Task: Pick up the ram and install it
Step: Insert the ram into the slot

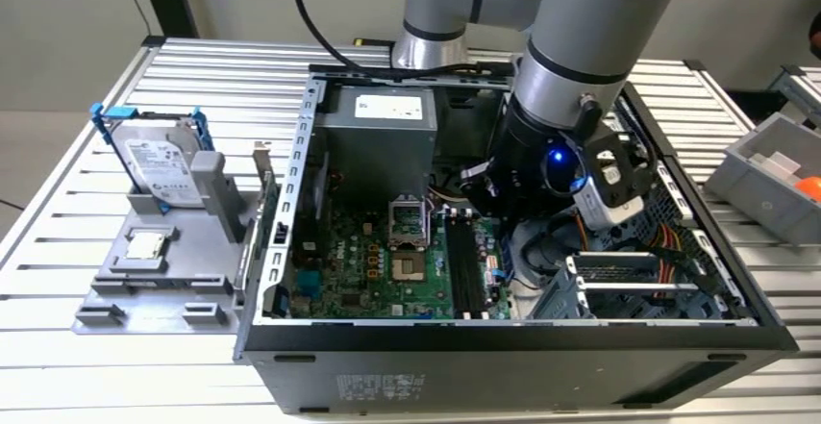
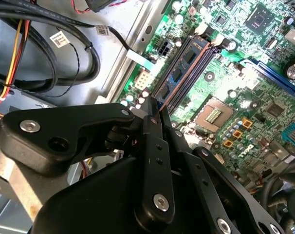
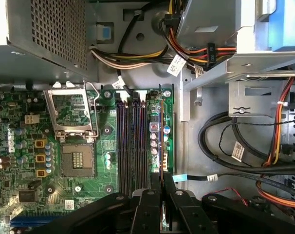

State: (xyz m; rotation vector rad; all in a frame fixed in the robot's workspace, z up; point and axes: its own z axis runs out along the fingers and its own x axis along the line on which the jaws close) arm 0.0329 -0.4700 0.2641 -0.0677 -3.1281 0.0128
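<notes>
Blue ram (image 2: 179, 73) sits between fingers, just beside the slots.

A robotics lab bench: slatted aluminium table (image 1: 103, 366), opened computer case (image 1: 513, 347), parts bin (image 1: 770, 169).

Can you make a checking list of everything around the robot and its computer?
Surface: slatted metal table carrying an open computer case.
Job's things: the ram, blue, is held beside the memory slots; it is not yet seated.
Clutter: hard drive and processor chip on a grey stand.
Grippers: pincer inside the case, shut on the ram.
Cables: black and coloured bundles beside the slots.
Surroundings: grey bin at the exterior view's right.
</notes>
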